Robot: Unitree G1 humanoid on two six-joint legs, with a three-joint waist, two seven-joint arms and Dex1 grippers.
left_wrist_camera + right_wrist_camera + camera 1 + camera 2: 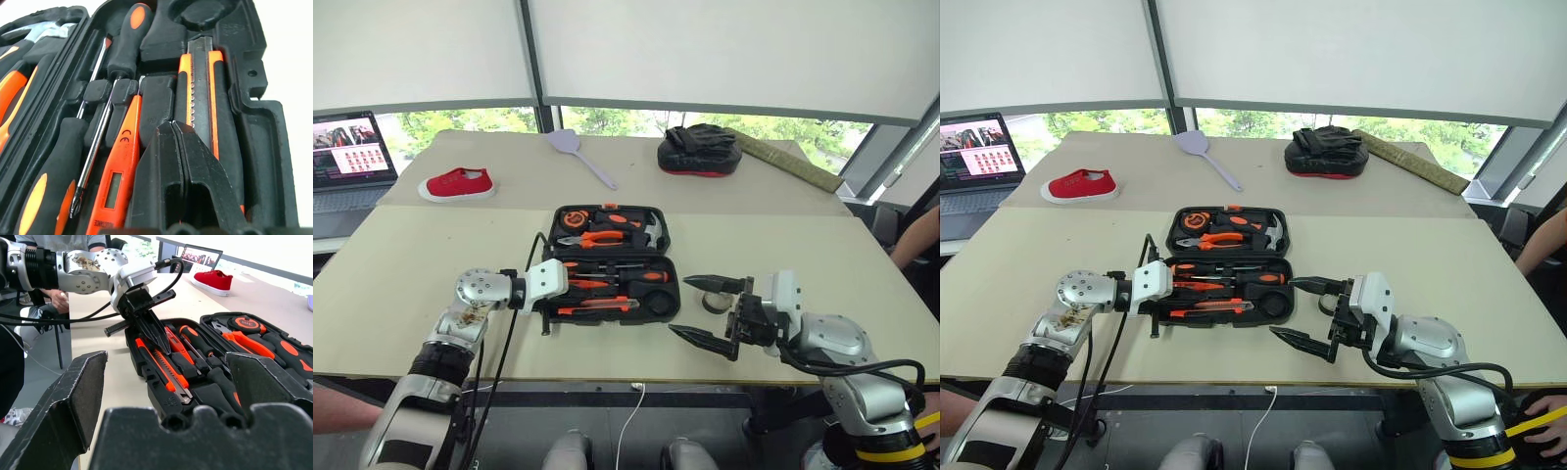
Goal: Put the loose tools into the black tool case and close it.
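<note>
From the head views you see the black tool case (610,262) lying open near the front of the worktop (411,294), lid half away from you, tray half near. The left hand (570,286) reaches in over the tray's left end with its fingers pressed together; nothing shows between them. The right hand (707,309) waits just off the case's right side, fingers spread wide and empty, and a small grey tape roll (714,302) sits on the worktop between them, not yet in the case.

In the left wrist view the closed fingers (190,181) rest tip-down against the utility knife (198,98), which lies in its moulded slot. Beside it sit an orange tester (117,176) and two screwdrivers (95,142), all seated in their own slots.

The right wrist view looks across the open case from its right end: the left hand's shut tips press down at the knife, and pliers (247,343) and a tape measure (243,323) fill the lid half.

Judge the case as stiff, light plastic with a textured shell that should not slip; the lid will swing on its hinge, so push at its far edge rather than pinch it. The tape roll looks light and rigid: take it across its rim
</note>
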